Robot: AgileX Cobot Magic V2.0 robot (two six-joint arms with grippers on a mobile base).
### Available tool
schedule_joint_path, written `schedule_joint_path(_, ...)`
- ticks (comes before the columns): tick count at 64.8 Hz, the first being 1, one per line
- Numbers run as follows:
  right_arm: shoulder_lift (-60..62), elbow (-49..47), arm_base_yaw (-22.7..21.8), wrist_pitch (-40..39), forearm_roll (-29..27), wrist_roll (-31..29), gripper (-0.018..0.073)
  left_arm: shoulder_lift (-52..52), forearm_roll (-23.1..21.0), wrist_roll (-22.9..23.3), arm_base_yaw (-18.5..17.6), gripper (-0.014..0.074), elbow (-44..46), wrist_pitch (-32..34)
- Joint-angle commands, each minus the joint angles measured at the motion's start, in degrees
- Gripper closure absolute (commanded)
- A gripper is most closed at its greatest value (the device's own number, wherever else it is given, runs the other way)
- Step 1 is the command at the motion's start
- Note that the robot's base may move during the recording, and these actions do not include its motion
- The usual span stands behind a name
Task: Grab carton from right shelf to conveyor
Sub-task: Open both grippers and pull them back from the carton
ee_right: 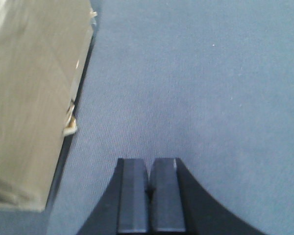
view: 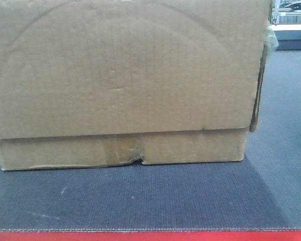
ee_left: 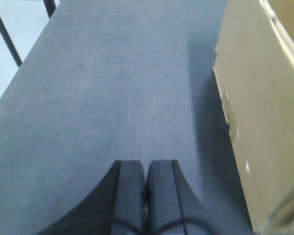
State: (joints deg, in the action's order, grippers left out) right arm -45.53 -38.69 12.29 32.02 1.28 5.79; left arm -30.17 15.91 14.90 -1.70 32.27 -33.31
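A large brown cardboard carton (view: 125, 80) rests on the dark grey belt (view: 140, 196) and fills most of the front view. Its side shows at the right of the left wrist view (ee_left: 264, 112) and at the left of the right wrist view (ee_right: 29, 98). My left gripper (ee_left: 146, 166) is shut and empty, over the belt to the left of the carton, apart from it. My right gripper (ee_right: 149, 164) is shut and empty, over the belt to the right of the carton, apart from it. Neither gripper shows in the front view.
A red edge (view: 150, 236) runs along the belt's near side. Black frame legs (ee_left: 5, 34) and pale floor (ee_left: 10, 73) lie beyond the belt's left edge. A loose tape strip (view: 258, 85) hangs at the carton's right corner. Shelving (view: 291, 17) shows far right.
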Motion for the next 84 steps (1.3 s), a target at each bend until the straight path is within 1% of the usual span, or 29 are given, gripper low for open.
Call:
schedule_joint_path(1,6.18,6.23,-0.25,-7.31,0.59,-0.27,0.0619,5.82,-0.22,0.25,0.23,0.0603,-3.77,2.98)
schedule_joint_path(9,14.56,11.68,-0.25,-10.71,0.59,-0.39,0.0619,14.91,-0.22,0.25,0.23,0.0603,-6.59,3.55)
schedule_joint_path(15,21.02,13.95,-0.25,-10.97,0.59,-2.85,0.0619,20.44,-0.43,0.25,0.23,0.0603,-6.96,3.69)
schedule_joint_path(20,26.42,14.87,-0.25,-11.10,0.59,-4.69,0.0619,24.74,-0.22,0.25,0.23,0.0603,-6.96,3.98)
schedule_joint_path(28,33.17,15.09,-0.25,-11.10,0.59,-4.82,0.0619,29.08,-0.22,0.25,0.23,0.0603,-6.96,3.98)
schedule_joint_path(39,37.25,15.09,-0.25,-11.62,0.59,-4.82,0.0619,30.17,-0.22,0.25,0.23,0.0603,-6.96,3.72)
schedule_joint_path(46,37.26,15.09,-0.25,-12.60,0.59,-4.82,0.0619,30.17,-0.22,0.25,0.23,0.0603,-6.96,2.74)
schedule_joint_path(84,37.26,15.09,-0.25,-12.71,0.59,-4.82,0.0619,30.17,-0.22,0.25,0.23,0.0603,-7.22,2.73)
